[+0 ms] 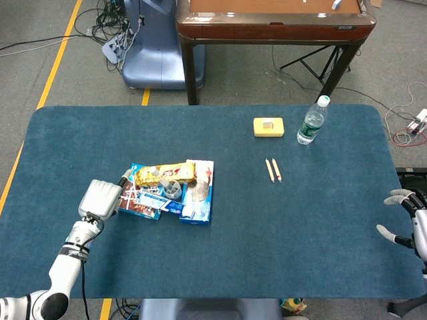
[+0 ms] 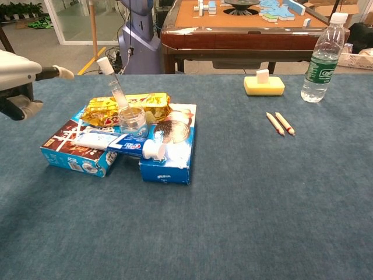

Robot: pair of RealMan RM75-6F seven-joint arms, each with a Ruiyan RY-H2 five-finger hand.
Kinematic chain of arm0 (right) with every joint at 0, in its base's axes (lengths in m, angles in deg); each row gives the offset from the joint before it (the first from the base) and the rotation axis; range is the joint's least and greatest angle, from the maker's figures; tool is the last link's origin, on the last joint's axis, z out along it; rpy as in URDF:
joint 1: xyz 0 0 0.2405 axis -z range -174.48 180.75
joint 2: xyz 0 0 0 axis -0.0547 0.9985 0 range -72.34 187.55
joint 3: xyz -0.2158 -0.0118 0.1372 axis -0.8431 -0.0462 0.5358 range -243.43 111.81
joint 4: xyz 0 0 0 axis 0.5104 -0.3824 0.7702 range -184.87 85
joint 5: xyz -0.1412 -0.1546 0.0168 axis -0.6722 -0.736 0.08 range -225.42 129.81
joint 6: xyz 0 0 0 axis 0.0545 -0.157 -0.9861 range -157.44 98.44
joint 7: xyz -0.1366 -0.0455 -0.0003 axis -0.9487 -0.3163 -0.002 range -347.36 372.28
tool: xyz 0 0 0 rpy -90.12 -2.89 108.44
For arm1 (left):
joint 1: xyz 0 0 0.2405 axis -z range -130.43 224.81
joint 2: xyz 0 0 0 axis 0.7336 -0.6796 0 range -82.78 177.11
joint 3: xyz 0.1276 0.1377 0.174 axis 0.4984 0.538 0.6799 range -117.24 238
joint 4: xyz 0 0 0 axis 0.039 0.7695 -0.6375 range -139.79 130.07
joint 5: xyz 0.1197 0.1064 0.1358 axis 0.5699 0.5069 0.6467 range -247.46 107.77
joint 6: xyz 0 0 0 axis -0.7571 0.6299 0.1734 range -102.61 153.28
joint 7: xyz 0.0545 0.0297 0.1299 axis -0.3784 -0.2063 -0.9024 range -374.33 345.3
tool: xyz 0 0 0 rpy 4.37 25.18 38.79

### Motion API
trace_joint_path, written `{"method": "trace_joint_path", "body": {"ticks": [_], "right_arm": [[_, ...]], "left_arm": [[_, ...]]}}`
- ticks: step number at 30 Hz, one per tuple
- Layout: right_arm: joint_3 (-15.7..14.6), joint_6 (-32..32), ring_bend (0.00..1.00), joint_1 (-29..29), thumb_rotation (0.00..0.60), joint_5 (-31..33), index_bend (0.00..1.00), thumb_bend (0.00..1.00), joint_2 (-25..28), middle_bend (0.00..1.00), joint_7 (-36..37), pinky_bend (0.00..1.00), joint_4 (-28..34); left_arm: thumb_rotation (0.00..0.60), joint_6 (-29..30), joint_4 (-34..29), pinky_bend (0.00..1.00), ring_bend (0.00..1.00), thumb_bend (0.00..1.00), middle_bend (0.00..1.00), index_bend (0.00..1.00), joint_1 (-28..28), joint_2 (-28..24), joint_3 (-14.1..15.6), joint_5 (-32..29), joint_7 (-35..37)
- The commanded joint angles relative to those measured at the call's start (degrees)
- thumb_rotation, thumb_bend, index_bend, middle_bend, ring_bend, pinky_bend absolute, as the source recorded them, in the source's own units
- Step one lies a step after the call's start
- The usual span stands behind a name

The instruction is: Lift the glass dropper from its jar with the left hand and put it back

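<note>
A small clear glass jar [image 2: 133,121] stands on a pile of packets left of the table's middle, and the head view shows this jar [image 1: 171,189] too. The glass dropper [image 2: 115,87] with a white cap leans out of it, tilted up and to the left. My left hand [image 2: 22,79] hovers left of the pile, a little short of the dropper, with one finger stretched toward it and the thumb below, holding nothing. In the head view the left hand [image 1: 101,198] is at the pile's left edge. My right hand [image 1: 408,223] hovers open at the table's far right edge.
The pile holds a yellow snack packet [image 2: 129,107], a toothpaste tube [image 2: 116,143] and blue boxes [image 2: 169,153]. Two wooden sticks [image 2: 280,123], a yellow sponge [image 2: 264,85] and a water bottle [image 2: 321,58] lie further right. A brown table [image 2: 233,32] stands behind.
</note>
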Motion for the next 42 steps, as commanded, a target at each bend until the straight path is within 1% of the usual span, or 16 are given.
{"method": "trace_joint_path", "body": {"ticks": [1,7,16,31,42], "right_arm": [[0.04,0.08,0.21,0.05,0.600,0.03,0.44,0.07,0.02,0.32,0.05,0.29,0.00],[0.08,-0.05,0.21,0.04,0.600,0.16,0.44,0.07,0.04,0.32,0.23,0.29,-0.12],[0.05,-0.29,0.21,-0.05,0.600,0.15,0.44,0.07,-0.04,0.32,0.32,0.29,-0.20],[0.18,-0.23,0.21,0.01,0.600,0.24,0.44,0.07,0.15,0.32,0.89,0.29,-0.27],[0.29,0.32,0.21,0.27,0.600,0.04,0.44,0.07,0.55,0.32,1.73,0.29,-0.16]], "left_arm": [[0.600,-0.11,-0.28,0.74,0.68,0.57,0.93,0.00,1.21,0.28,0.09,-1.27,-0.84],[0.600,-0.72,0.11,0.74,0.68,0.57,0.93,0.00,3.77,0.97,0.46,-3.71,-1.97],[0.600,0.26,-1.36,0.74,0.68,0.57,0.93,0.00,5.75,1.52,1.14,-2.92,-1.05],[0.600,2.05,-4.38,0.74,0.68,0.57,0.93,0.00,10.28,2.51,1.60,-5.09,-4.46],[0.600,2.93,-5.08,0.74,0.68,0.57,0.93,0.00,13.02,3.96,2.23,-6.17,-5.90]]}}
